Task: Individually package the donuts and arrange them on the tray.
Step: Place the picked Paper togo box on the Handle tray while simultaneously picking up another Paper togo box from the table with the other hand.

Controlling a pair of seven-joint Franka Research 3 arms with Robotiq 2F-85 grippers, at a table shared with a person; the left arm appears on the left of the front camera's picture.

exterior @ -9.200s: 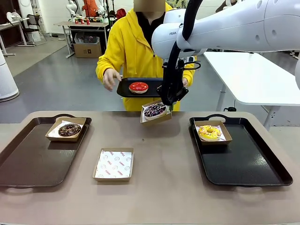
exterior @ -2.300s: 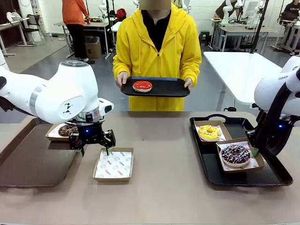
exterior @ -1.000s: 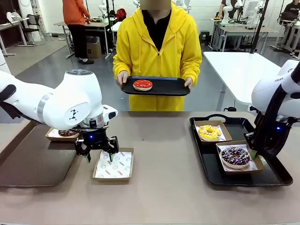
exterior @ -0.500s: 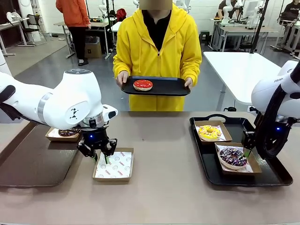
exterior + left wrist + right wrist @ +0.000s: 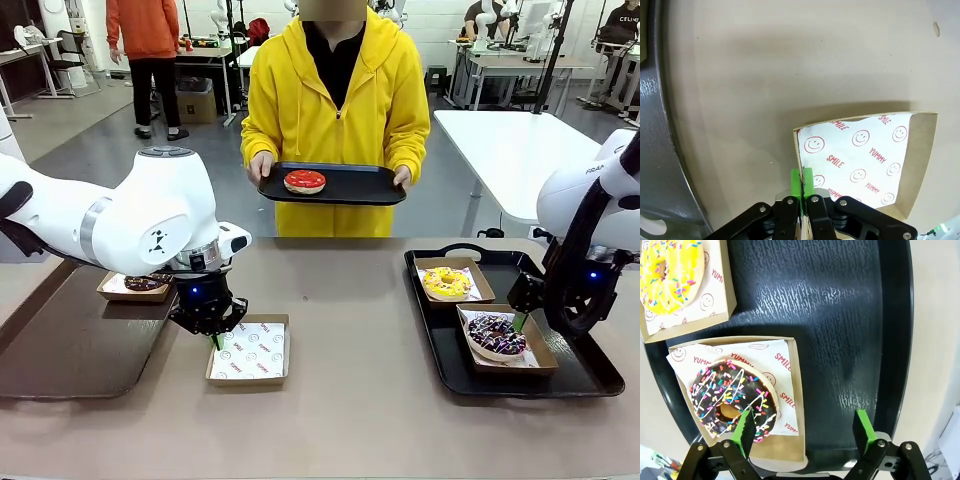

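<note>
Sprinkled chocolate donut (image 5: 496,334) sits boxed at right on the black tray (image 5: 575,378); right gripper (image 5: 803,430) spread above it; left gripper (image 5: 801,181) pinches the empty box's (image 5: 920,165) wall, lower centre

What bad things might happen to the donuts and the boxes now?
1. The left gripper pinches just the thin wall of the empty box; it might bend or slip.
2. The right gripper, jaws open, stands over the sprinkled donut and might smudge it.
</note>
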